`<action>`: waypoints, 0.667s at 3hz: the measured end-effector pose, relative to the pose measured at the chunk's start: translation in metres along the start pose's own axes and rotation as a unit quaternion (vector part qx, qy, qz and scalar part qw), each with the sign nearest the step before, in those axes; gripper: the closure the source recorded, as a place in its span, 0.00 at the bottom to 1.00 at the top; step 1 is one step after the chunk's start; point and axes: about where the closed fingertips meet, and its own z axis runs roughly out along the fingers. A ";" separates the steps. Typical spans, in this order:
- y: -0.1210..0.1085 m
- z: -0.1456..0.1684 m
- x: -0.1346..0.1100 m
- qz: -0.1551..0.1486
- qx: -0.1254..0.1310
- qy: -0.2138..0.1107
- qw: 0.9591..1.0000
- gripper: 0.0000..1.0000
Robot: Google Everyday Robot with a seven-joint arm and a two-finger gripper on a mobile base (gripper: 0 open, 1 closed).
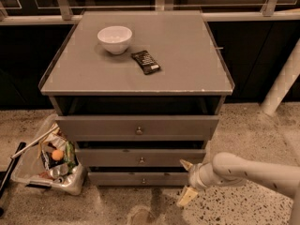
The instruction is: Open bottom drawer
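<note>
The grey cabinet has three flat-front drawers. The bottom drawer (140,178) is the lowest and narrowest front, with a tiny round metal knob (143,180) at its centre. It looks nearly flush, with a dark gap above it. My gripper (186,180) is at the end of a white arm coming in from the right, low by the cabinet's front right corner, just right of the bottom drawer's front. Its two cream fingers (187,196) are spread apart and hold nothing. It is well right of the knob.
The middle drawer (140,157) and top drawer (138,128) sit above. A white bowl (115,39) and a dark packet (146,62) lie on the cabinet top. A clear bin of rubbish (49,161) stands on the floor at the left. A white post (282,81) stands at the right.
</note>
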 end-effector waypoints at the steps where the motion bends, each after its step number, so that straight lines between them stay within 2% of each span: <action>1: -0.002 0.023 0.015 0.000 0.008 -0.005 1.000 0.00; 2: -0.004 0.050 0.032 0.000 0.011 -0.026 1.000 0.00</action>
